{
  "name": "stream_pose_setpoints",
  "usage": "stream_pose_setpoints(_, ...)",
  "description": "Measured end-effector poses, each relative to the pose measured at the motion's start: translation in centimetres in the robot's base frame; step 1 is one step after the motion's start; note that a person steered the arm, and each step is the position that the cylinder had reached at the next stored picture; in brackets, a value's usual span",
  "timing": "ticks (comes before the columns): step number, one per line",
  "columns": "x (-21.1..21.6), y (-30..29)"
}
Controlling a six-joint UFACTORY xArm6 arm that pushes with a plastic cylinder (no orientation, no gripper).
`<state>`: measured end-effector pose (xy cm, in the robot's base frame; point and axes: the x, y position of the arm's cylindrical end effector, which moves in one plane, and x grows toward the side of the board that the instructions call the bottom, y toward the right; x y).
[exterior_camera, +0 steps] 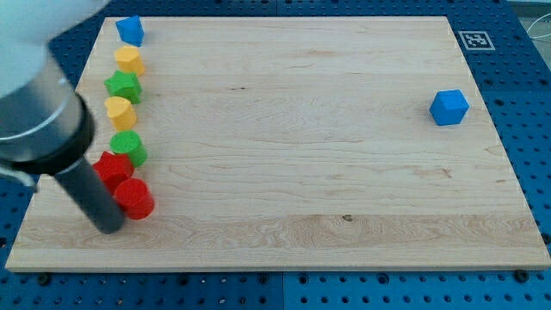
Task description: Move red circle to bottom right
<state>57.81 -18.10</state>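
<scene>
The pale wood worktop [284, 129] sits on a blue board with holes [525, 103]. The red circle [134, 199] lies near the worktop's bottom left corner, touching my tip [110, 226]. No claw shows.

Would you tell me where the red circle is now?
The red circle lies at the view's lower left, below the other red block, with my tip at its left.

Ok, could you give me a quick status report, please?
My tip touching red circle, its left. Circle at board's bottom left. Path right clear.
</scene>
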Motion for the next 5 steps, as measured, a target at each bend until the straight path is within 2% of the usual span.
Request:
stream_pose_setpoints(1, 0.0, 1.4)
stream_pose_setpoints(3, -0.2, -0.6)
stream_pose_setpoints(5, -2.9, -0.3)
